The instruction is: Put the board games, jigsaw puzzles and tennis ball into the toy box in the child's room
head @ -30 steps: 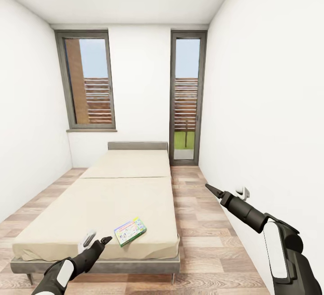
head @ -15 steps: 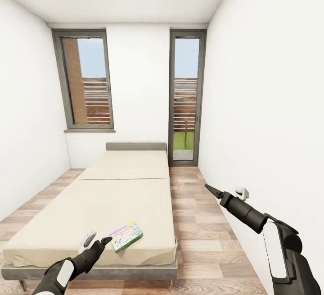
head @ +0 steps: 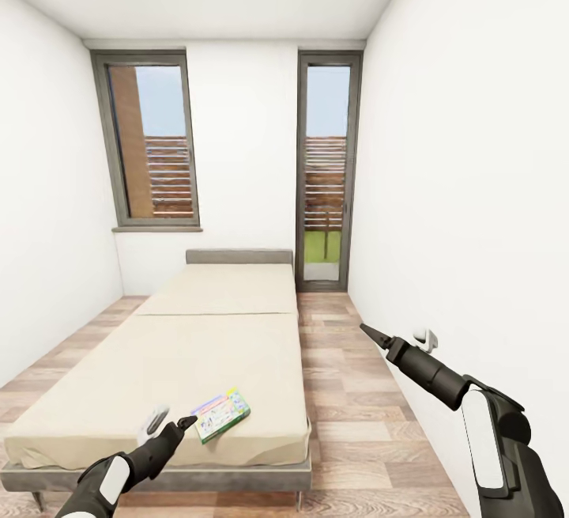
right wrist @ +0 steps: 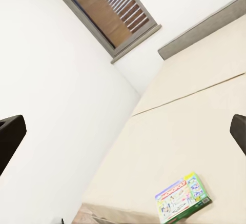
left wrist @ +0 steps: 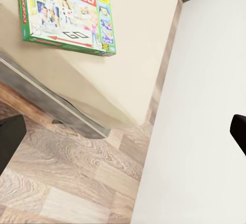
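Observation:
A white-and-green board game [head: 220,415] lies flat on the near end of the bed [head: 213,344], close to its foot edge. The left wrist view shows its Monopoly print [left wrist: 66,14], and it also appears in the right wrist view [right wrist: 182,201]. My left gripper [head: 187,421] hovers just left of the box over the bed's foot, open and holding nothing. My right gripper [head: 367,330] hangs open over the wooden floor to the right of the bed. The table, the toy box, the jigsaw puzzles and the tennis ball are out of view.
The bed fills most of the narrow room, with its grey headboard [head: 239,256] against the far wall. A strip of wooden floor [head: 348,391] runs between the bed and the right wall. A window [head: 154,146] and a glass door [head: 324,178] are in the far wall.
The whole picture shifted a little as the camera came nearer the bed's foot, then settled. Both arms hold the same pose, and the board game lies where it was.

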